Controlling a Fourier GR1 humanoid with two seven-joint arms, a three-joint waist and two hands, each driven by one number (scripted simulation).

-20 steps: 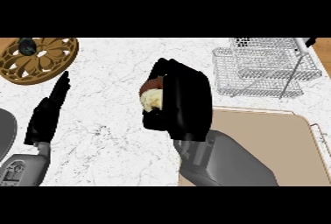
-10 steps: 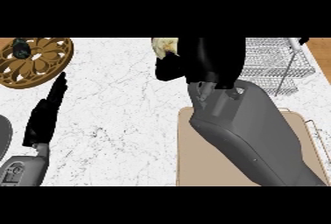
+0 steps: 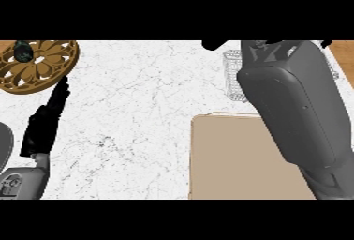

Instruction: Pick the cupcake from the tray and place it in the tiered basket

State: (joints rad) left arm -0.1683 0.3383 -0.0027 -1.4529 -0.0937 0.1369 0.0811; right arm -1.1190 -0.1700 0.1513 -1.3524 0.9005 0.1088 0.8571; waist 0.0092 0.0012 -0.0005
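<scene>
Right arm: the grey right forearm (image 3: 297, 103) runs from the lower right corner up to the top edge of the head view, tilted slightly leftward, and covers much of the right side.
Right hand: only a sliver of the black right hand (image 3: 216, 44) shows at the top edge, left of the wrist; whether its fingers are curled, spread or holding something cannot be told.
Cupcake: not visible anywhere in the view, so its place, its long axis and which way it points cannot be told.
Tiered basket: a small part of the silver wire tiered basket (image 3: 233, 77) shows just left of the right forearm, near the top; the rest is hidden behind the arm.
Tray: the flat tan rectangular tray (image 3: 235, 159) lies at lower right on the counter, long side running up the view; its right part is covered by the forearm, and the visible surface is bare.
Left hand: the black left hand (image 3: 47, 119) rests at the left edge, fingers straight and pressed together, pointing up and slightly right toward the trivet, holding nothing.
Counter: white marble-patterned counter top (image 3: 138, 108).
Other: a round brown wooden openwork trivet (image 3: 38, 65) sits in the upper left corner, with a small dark object (image 3: 23, 50) at its upper left.
</scene>
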